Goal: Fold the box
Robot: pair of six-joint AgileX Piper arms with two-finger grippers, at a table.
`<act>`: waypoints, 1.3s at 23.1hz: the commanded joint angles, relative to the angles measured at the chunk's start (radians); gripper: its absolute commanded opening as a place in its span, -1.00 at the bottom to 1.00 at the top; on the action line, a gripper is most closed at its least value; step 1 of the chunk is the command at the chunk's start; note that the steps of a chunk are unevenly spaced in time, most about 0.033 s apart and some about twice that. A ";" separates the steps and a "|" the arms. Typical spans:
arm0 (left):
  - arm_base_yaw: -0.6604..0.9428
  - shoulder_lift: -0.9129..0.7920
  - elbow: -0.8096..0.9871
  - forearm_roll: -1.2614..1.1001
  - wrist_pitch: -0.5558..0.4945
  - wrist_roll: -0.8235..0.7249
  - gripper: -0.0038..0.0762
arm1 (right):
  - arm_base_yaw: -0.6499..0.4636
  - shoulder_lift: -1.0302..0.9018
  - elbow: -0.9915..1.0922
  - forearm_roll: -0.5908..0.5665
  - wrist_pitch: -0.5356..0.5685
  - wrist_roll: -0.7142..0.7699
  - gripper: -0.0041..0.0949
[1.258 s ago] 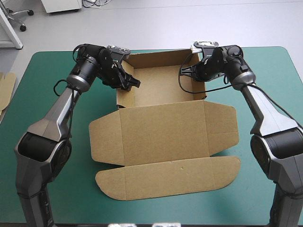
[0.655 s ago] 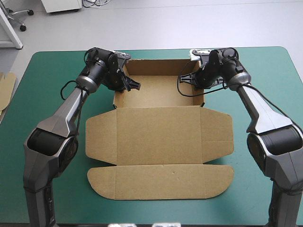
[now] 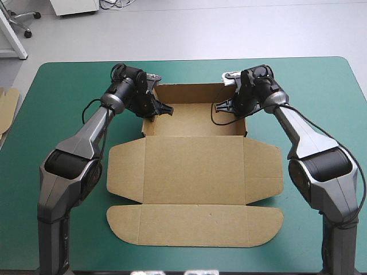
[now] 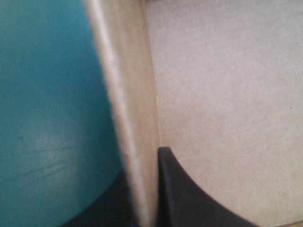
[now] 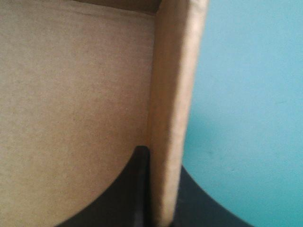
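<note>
The box [image 3: 195, 123] lies in the middle of the worktop [image 3: 63, 97], on the teal-green cover. Its far part stands as an open tray close to the worktop's far edge, with the back wall and both side walls raised. From the tray's near side the lid [image 3: 195, 169] lies flat on the cover, reaching toward the worktop's near edge. The lid has a short flap on each side, and a long rounded flap [image 3: 195, 224] lies flat along its near end.

The left hand [image 3: 153, 109] is at the tray's left wall [image 4: 125, 94], around that wall's middle. In the left wrist view it is all but closed. One of its black fingers [image 4: 189, 198] is inside the tray over the brown floor, and the other is outside over the cover. The upright wall is pinched between them.

The right hand [image 3: 231, 105] is at the tray's right wall [image 5: 173, 94], about level with the left hand across the tray. It too is all but closed on the board. One black finger [image 5: 113, 198] is inside the tray and the other outside over the cover, with the wall's edge rising between them.

Both arms reach in from the worktop's near corners, passing either side of the flat lid without touching it. An edge of more brown board [image 3: 7, 109] shows just beyond the worktop's left edge.
</note>
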 commanded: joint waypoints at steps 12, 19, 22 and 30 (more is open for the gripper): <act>0.032 -0.027 -0.025 0.084 -0.055 0.050 -0.94 | 0.008 -0.010 -0.046 -0.073 0.042 -0.056 -0.94; 0.032 -0.034 -0.037 0.034 -0.045 0.101 -0.55 | -0.010 -0.010 -0.135 0.011 0.091 -0.051 -0.09; 0.032 -0.045 -0.048 -0.006 -0.048 0.101 -0.15 | -0.019 -0.010 -0.148 0.021 0.111 -0.051 -0.04; 0.032 -0.106 -0.048 -0.048 -0.039 0.126 0.01 | -0.019 -0.075 -0.149 0.039 0.113 -0.053 -0.04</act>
